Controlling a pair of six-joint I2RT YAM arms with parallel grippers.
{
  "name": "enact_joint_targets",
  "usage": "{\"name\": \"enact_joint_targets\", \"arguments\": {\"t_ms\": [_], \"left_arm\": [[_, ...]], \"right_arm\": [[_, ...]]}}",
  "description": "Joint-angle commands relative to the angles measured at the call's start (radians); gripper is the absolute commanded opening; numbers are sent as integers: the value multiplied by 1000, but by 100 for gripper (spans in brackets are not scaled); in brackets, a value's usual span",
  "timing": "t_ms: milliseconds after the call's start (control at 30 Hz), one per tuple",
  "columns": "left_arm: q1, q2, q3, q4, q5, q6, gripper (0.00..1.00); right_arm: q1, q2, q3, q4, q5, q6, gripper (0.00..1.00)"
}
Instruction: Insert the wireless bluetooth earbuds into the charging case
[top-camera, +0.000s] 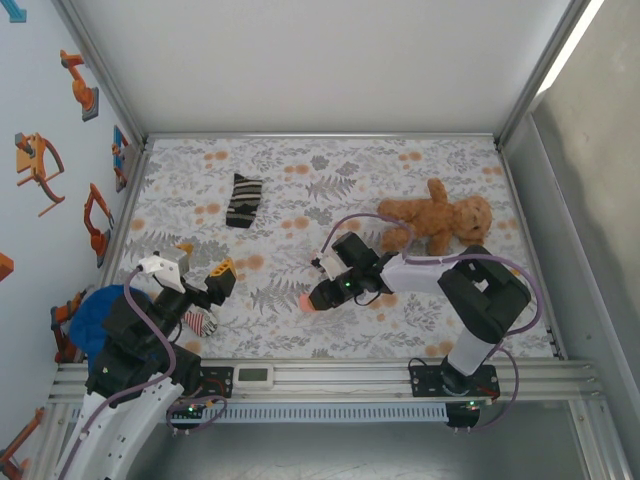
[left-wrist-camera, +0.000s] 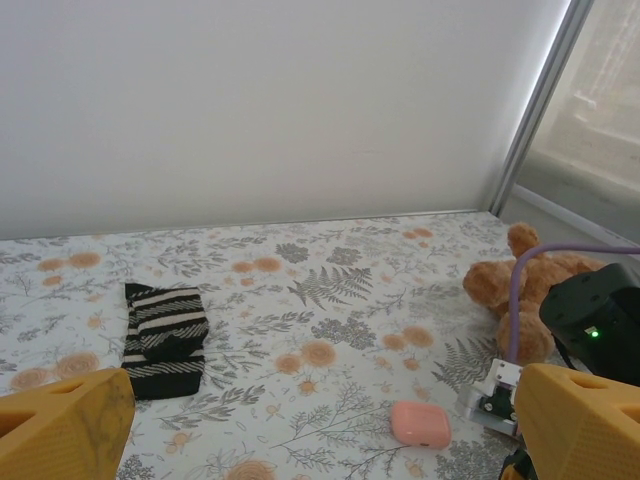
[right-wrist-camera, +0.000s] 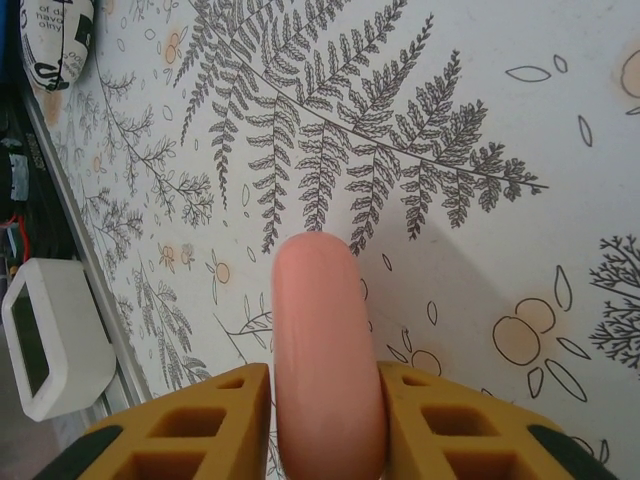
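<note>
Left fingers (left-wrist-camera: 60, 425) spread wide; right fingers (right-wrist-camera: 255, 440) pinching case (right-wrist-camera: 325, 350), right arm (top-camera: 420, 272) stretched leftward.

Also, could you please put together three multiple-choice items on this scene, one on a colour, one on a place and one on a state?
1. The sock is: A plain pink; B dark with pale stripes; C green.
2. The pink case sits: A on the sock; B under the sock; C between the right gripper's fingers.
3. The left gripper's fingers are: A wide apart; B shut on the sock; C shut on the case.
Answers: 1 B, the stripes are plain in the left wrist view; 2 C, yellow fingers flank it in the right wrist view; 3 A, nothing sits between them.
</note>
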Motion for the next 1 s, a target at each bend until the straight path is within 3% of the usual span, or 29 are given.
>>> {"name": "enact_joint_targets", "arguments": {"t_ms": [0, 533, 967], "left_arm": [[-3, 3, -9, 4, -6, 1, 96], [-3, 28, -9, 14, 8, 5, 96], [-3, 84, -5, 3, -113, -13, 96]], "right_arm": [[-4, 10, -4, 0, 5, -4, 35], [-22, -52, 19, -78, 50, -56, 41], [-102, -339, 68, -269, 207, -163, 45]]}}
